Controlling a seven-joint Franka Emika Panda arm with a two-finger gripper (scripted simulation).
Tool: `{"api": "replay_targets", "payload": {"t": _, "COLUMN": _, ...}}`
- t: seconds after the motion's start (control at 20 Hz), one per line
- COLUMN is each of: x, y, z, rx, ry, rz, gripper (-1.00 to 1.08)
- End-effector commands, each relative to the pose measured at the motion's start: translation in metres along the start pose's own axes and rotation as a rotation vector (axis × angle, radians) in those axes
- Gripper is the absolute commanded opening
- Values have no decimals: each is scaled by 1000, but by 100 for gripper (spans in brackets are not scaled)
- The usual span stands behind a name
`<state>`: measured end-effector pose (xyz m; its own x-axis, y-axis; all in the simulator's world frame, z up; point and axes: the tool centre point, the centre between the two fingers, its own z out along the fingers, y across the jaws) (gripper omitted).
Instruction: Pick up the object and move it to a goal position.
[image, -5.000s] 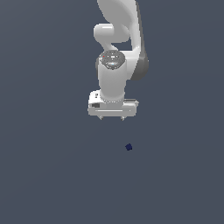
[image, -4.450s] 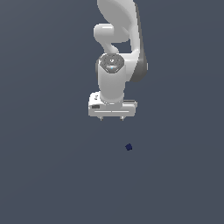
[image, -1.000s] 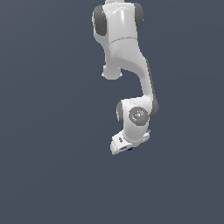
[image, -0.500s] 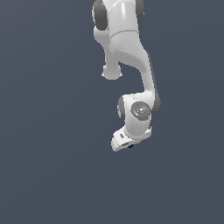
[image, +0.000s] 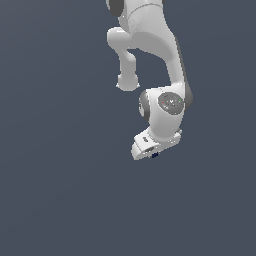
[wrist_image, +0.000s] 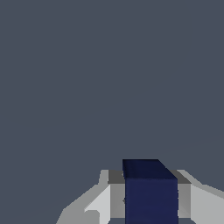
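The object is a tiny dark navy cube, just showing under the white hand of the arm in the exterior view. In the wrist view the cube fills the space between the two grey fingers, which press on its sides. My gripper is shut on the cube, and in the wrist view the gripper holds it against a plain grey background. The fingertips themselves are hidden behind the hand in the exterior view.
The white arm bends down from the top of the exterior view to the wrist. Around it lies only a flat, uniform grey surface.
Earlier the cube lay on the surface below the open gripper. Now the gripper holds it, and over the last second the hand has drifted slightly toward the exterior view's right and up.
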<state>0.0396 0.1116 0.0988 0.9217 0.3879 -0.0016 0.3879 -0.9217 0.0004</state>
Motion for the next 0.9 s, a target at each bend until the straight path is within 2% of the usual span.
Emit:
{"api": "replay_targets", "payload": {"t": 0.0, "x": -6, "y": -9, "z": -24, "rx": -1, "ry": 1, "rz": -1, "gripper": -100}}
{"api": "replay_targets", "payload": {"t": 0.85, "x": -50, "y": -80, "z": -212, "rx": -2, "ry": 1, "rz": -1, "gripper": -100}}
